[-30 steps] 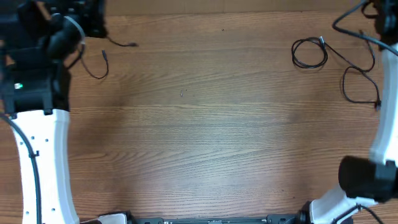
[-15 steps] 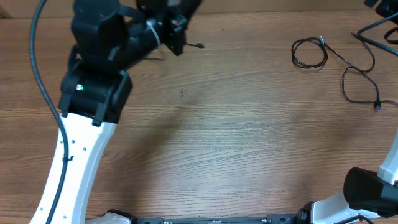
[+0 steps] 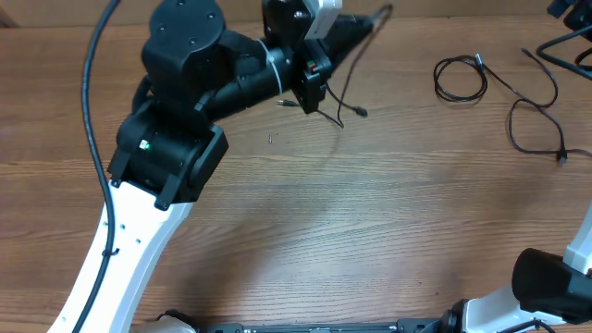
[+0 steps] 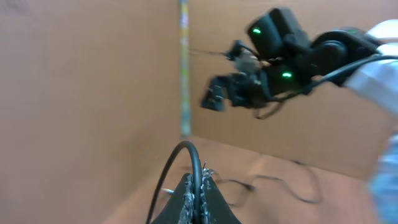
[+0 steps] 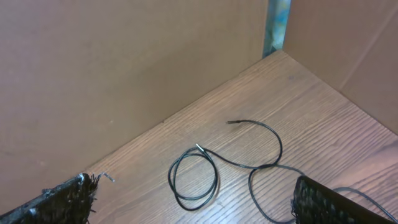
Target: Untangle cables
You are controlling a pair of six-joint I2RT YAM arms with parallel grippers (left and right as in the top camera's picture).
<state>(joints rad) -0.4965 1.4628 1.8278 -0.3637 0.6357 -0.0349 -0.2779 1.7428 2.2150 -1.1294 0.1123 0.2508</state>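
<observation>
The left tool (image 4: pixel 198 186) pinches one thin black cable (image 3: pixel 360 112) tight near the back of the table (image 3: pixel 370 222), and the right tool (image 5: pixel 193 202) is spread wide above the other cables (image 3: pixel 461 80) lying curled by the far right corner.

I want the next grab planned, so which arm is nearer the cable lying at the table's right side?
Right. The right tool hangs open with that cable just ahead of its fingers. The left tool, shut on a second cable, is well off to its left.
</observation>
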